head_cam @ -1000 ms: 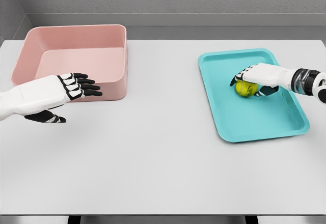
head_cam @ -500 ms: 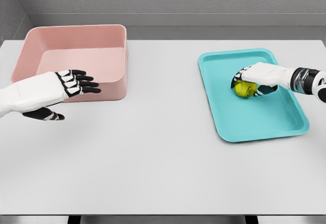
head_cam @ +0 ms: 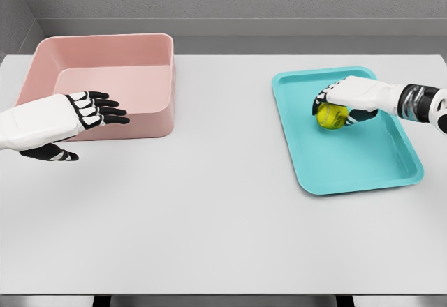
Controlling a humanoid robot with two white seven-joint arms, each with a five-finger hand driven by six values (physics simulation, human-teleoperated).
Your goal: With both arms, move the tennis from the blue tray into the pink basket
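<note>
Tennis ball (head_cam: 332, 116): yellow-green, inside the blue tray (head_cam: 391, 171), toward its far left part. Right hand (head_cam: 351, 98): over the ball, fingers (head_cam: 320, 102) curled down around it in a grasp. Blue tray: on the grey worktop (head_cam: 223, 209). Pink basket (head_cam: 105, 66): well apart from the tray, to its left. Left hand (head_cam: 59, 120): further left of the tray, just in front of the basket, fingers stretched out flat, holding nothing.

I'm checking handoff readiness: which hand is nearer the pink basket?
Left. The left hand hovers at the pink basket's front wall; the right hand is far across, over the blue tray.
</note>
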